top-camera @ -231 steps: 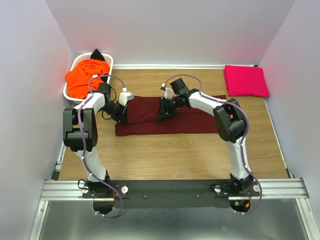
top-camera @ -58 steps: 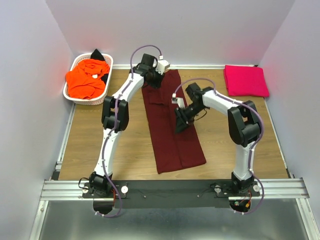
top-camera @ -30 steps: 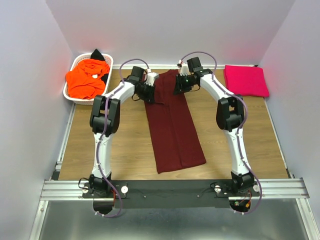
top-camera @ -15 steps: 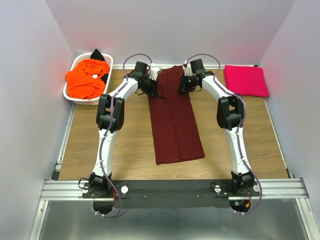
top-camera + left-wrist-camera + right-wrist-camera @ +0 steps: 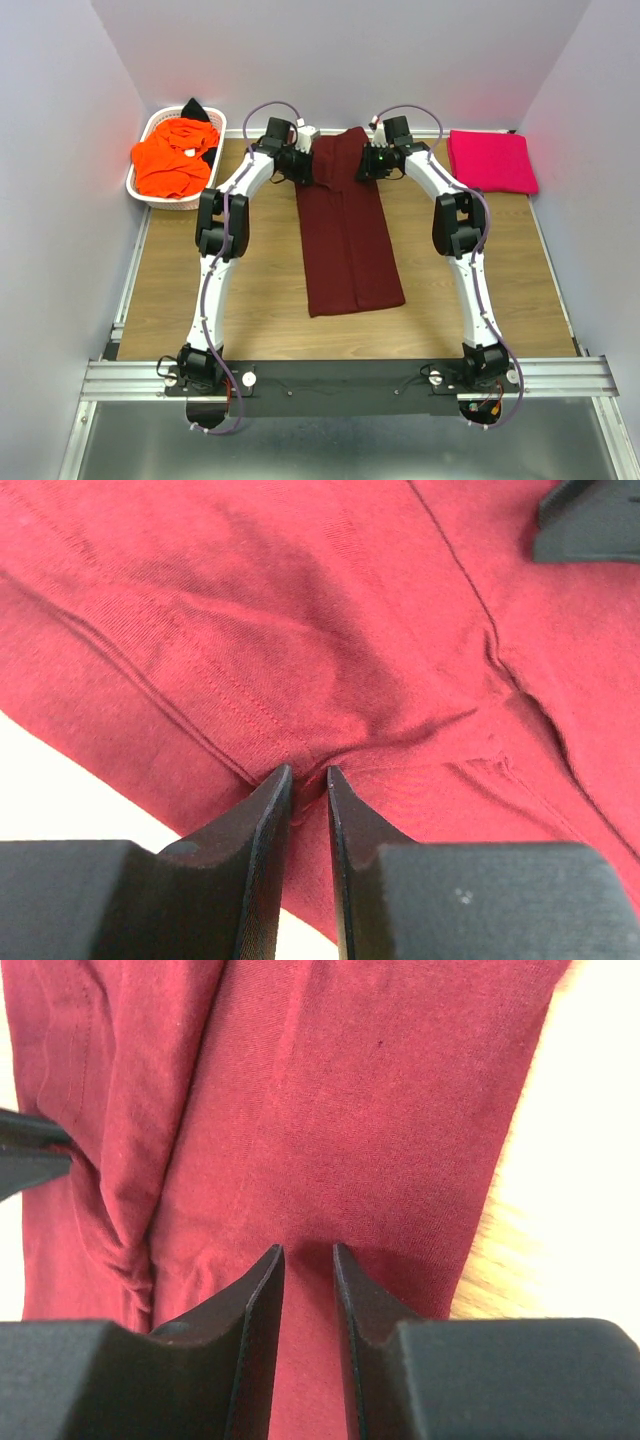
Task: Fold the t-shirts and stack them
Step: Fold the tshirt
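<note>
Two black two-finger grippers meet at the far end of one long band of cloth. That band is a dark maroon cloth t-shirt (image 5: pixel 345 240), folded lengthwise into a narrow strip. It lies flat on the brown wooden tabletop (image 5: pixel 220 290), to the right of a white plastic lattice basket (image 5: pixel 221 125). Its far end sits level with the basket. Its near end reaches well past the basket's near wall, toward the arm bases.

The left gripper (image 5: pixel 303 168) sits at the far corner on the side facing the basket. In the left wrist view, the left gripper (image 5: pixel 308 772) is clenched on a small raised pleat of maroon cloth beside a stitched hem, and wrinkles fan out from the pinch. The right gripper (image 5: pixel 366 165) sits at the far corner on the side away from the basket. In the right wrist view, the right gripper (image 5: pixel 305 1250) has its fingers slightly apart, opening over the cloth just right of a lengthwise fold. Pale tabletop shows beyond the shirt's edge.

The basket holds a crumpled bright orange cloth t-shirt (image 5: pixel 170 160), and a black cloth t-shirt (image 5: pixel 195 107) pokes up at its far rim. A bright pink cloth t-shirt (image 5: pixel 490 160), folded into a neat rectangle, lies level with the basket, to the right of the maroon t-shirt and apart from it.
</note>
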`<state>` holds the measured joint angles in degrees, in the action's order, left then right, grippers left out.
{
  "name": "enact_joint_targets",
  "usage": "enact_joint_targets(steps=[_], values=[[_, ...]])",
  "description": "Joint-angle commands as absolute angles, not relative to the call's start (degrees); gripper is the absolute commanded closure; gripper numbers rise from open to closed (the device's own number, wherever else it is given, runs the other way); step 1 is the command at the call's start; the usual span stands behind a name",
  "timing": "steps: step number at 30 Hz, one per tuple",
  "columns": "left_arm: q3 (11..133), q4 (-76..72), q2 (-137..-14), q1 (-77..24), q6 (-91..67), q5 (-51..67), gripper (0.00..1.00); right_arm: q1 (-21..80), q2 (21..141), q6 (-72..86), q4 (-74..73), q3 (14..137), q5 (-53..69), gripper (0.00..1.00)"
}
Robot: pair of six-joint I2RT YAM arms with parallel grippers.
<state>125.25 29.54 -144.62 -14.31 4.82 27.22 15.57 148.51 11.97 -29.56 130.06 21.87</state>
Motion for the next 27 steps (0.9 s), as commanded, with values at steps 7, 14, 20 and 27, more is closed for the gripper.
enact_joint_targets(steps=[7, 14, 20, 27], values=[[129.4, 32.3, -146.8, -11.9, 6.9, 23.2, 0.70, 15.1, 149.7, 11.8, -32.1, 129.0, 25.7, 0.55], [124.8, 29.5, -135.2, -11.7, 10.1, 30.2, 0.53, 15.1, 141.0, 9.4, -32.1, 128.2, 30.7, 0.31], [115.2, 25.3, -120.3, -11.7, 12.2, 32.1, 0.22, 15.1, 126.7, 3.0, -32.5, 121.8, 30.9, 0.17], [101.5, 28.6, -109.9, -11.8, 17.5, 34.6, 0.29, 15.1, 117.2, -1.2, -35.0, 106.1, 29.5, 0.31]])
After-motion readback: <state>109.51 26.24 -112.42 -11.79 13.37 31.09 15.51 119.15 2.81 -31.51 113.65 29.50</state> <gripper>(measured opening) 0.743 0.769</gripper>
